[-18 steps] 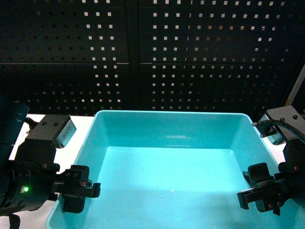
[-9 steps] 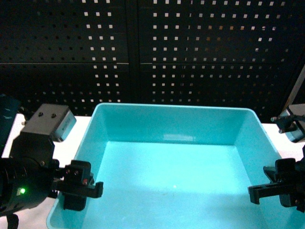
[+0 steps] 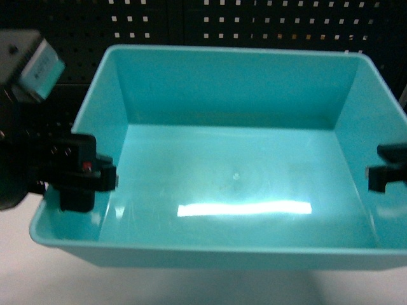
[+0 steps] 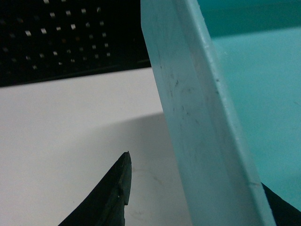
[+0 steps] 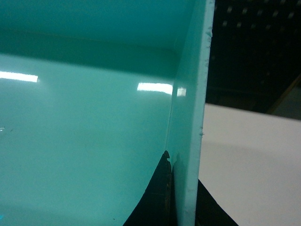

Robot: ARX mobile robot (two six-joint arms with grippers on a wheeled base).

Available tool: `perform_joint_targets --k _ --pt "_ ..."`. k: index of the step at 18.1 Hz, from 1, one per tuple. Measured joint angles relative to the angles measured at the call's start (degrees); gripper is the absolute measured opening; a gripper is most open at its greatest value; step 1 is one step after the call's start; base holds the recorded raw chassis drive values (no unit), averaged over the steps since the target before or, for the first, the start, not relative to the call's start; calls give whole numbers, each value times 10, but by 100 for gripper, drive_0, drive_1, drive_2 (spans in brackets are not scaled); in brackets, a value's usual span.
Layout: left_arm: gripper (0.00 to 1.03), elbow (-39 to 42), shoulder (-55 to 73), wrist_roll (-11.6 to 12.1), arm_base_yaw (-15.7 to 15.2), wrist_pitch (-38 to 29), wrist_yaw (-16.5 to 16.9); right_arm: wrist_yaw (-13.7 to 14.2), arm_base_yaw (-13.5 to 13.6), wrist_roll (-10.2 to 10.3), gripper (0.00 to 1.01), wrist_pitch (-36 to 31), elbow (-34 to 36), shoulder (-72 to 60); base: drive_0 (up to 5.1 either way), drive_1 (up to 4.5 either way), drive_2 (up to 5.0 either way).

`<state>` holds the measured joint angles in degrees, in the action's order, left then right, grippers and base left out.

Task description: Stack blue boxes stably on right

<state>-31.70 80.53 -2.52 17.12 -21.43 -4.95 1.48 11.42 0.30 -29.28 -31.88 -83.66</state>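
Observation:
One blue box (image 3: 235,184), a wide glossy turquoise tub, hangs above the white table and fills most of the head view. My left gripper (image 3: 95,183) straddles its left wall (image 4: 197,117), with one finger inside and one outside; the tip of the outer finger (image 4: 120,188) stands a little off the wall. My right gripper (image 3: 395,175) is shut on the right wall (image 5: 188,117), and its inner finger (image 5: 160,193) lies flat against the inside. The tub is empty. No other blue box is in view.
A black pegboard wall (image 3: 191,19) stands behind the tub. The white table top (image 3: 127,286) shows under its front edge, to its left (image 4: 70,122) and to its right (image 5: 254,160). The left arm's grey camera housing (image 3: 38,60) sits at the upper left.
The tub has risen off the table towards the head camera and looks much larger. Both grippers rose with it, still on its side walls.

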Motion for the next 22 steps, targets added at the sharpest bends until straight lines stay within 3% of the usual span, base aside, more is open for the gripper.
perform_joint_targets --k 9,15,22 --pt "50 -87 -140 15 0 72 12 -4 -7 -10 2 56 -85 135 0 0 0" --pt "50 -51 -166 26 5 19 3 -2 -7 -18 2 50 -76 160 0 0 0" --pt "50 -48 -173 30 3 13 0 -2 -6 -19 2 48 -76 163 0 0 0"
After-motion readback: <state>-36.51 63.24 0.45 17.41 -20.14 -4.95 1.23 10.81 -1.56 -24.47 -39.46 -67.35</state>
